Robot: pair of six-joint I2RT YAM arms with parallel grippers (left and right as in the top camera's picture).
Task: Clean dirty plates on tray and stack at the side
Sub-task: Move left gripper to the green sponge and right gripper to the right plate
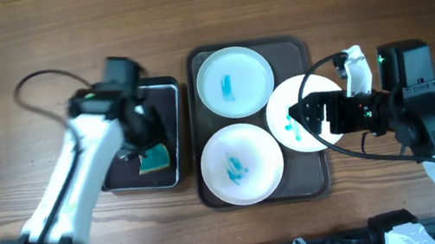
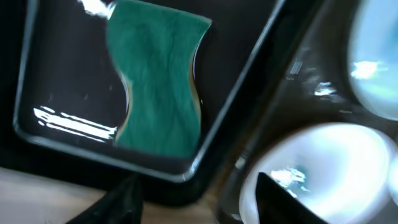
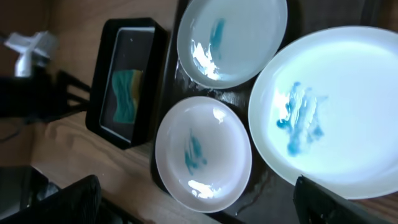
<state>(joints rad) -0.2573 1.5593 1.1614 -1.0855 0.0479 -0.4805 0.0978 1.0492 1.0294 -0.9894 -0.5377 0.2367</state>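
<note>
1. On the brown tray [image 1: 324, 177] in the middle of the table [image 1: 29, 38] sit your three plates, all smeared blue: the far plate [image 1: 235, 81], the near plate [image 1: 242, 164] and the right plate [image 1: 310, 90], which overlaps the tray's right rim.
2. Left of that tray, the sponge [image 1: 156, 159] lies in the near right corner of the black tray [image 1: 169, 84], its long axis running near to far.
3. Your left fingers [image 1: 143, 141] hang just above the sponge's far end, spread, with nothing between them.
4. Your right fingers [image 1: 300, 116] are spread wide and empty over the right plate, well away from the sponge.
5. My read is that the left arm should take the sponge, so lower it and close across the sponge's short width.
</note>
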